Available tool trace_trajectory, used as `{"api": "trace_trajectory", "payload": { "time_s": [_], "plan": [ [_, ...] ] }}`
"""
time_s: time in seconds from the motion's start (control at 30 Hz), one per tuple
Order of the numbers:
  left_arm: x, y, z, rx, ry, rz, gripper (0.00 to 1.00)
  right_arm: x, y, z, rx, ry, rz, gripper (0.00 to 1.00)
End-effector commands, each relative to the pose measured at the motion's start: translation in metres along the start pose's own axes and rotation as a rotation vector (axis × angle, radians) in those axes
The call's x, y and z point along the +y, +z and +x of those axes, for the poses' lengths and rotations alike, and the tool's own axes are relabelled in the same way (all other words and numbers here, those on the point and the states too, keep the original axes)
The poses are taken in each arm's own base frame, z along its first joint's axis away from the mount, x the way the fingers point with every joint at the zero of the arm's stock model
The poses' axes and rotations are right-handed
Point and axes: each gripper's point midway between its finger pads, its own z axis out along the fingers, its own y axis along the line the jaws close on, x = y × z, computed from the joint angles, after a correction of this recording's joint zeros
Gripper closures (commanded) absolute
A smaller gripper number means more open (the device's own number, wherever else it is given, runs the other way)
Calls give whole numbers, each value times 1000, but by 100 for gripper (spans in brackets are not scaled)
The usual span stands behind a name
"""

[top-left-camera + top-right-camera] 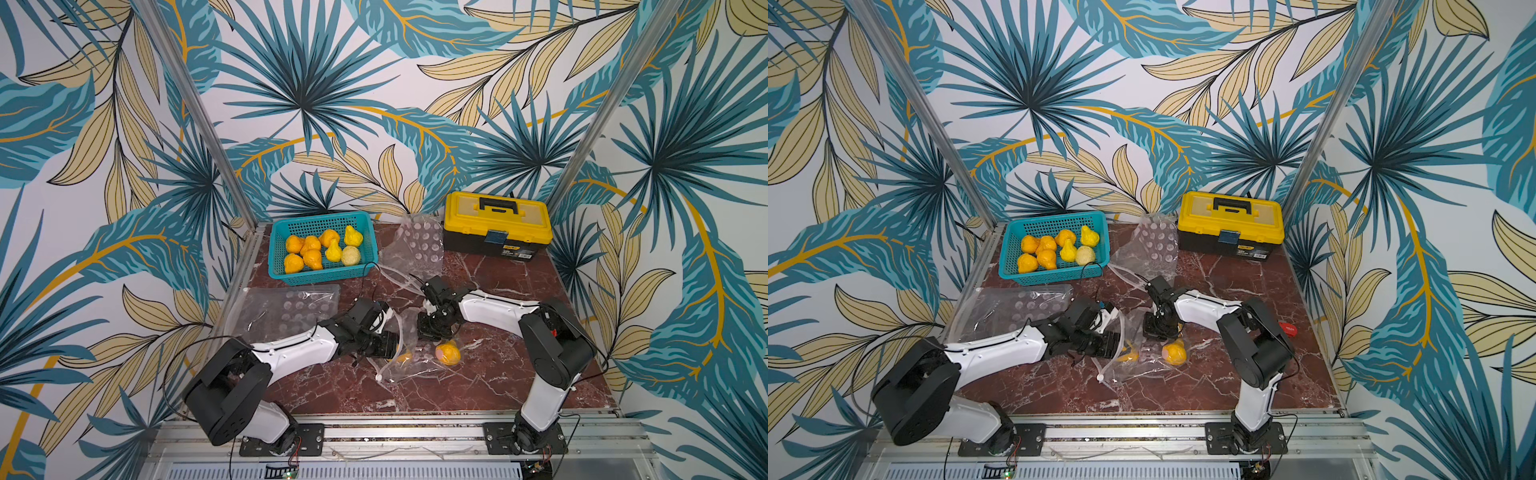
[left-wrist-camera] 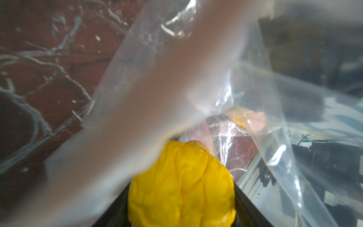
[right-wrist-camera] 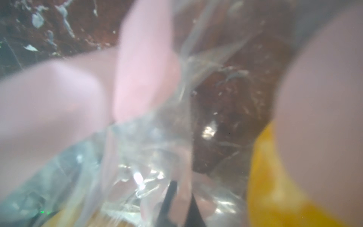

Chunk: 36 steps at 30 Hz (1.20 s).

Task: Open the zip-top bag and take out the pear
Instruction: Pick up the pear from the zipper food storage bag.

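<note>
The clear zip-top bag (image 1: 409,370) lies crumpled mid-table between my two arms. My left gripper (image 1: 395,347) reaches into its mouth. In the left wrist view a wrinkled yellow pear (image 2: 180,176) fills the gap between the black fingers (image 2: 247,204), touching both, with bag film (image 2: 157,88) draped over it. From above, this pear (image 1: 403,357) shows only partly past the gripper. A second yellow pear (image 1: 448,352) lies deeper in the bag. My right gripper (image 1: 432,332) points down at the bag's far edge, and its jaws (image 3: 181,204) are pinched on the film (image 3: 137,157).
A teal basket (image 1: 324,276) with several yellow fruits stands at the back left. A yellow toolbox (image 1: 496,224) sits at the back right. Two other clear bags lie on the table, one on the left (image 1: 291,311) and one beside the toolbox (image 1: 415,245).
</note>
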Motion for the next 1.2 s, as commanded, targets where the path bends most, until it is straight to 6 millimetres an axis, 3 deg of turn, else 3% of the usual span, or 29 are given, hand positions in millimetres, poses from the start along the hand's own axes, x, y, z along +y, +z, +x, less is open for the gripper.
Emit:
{"api": "trace_trajectory", "payload": {
  "time_s": [0.0,0.37,0.57,0.67,0.93,1.07,1.17],
  "plan": [
    [16,-26,-7,-42,21,-123,34,-39,10,12,26,21,134,91],
    [22,-55,-23,-99,27,-135,27,-52,17,19,46,28,168,91],
    [22,-60,-29,-108,31,-153,28,-59,15,20,50,24,195,92],
    [24,-78,-39,-160,44,-199,31,-63,16,21,54,27,205,92],
    [24,-158,-104,-424,99,-278,31,-65,14,22,59,24,208,93],
    [38,-185,-143,-483,86,-303,31,-63,10,21,57,22,201,93],
    [56,-193,-175,-495,68,-329,31,-60,5,20,49,20,197,93]
  ]
}}
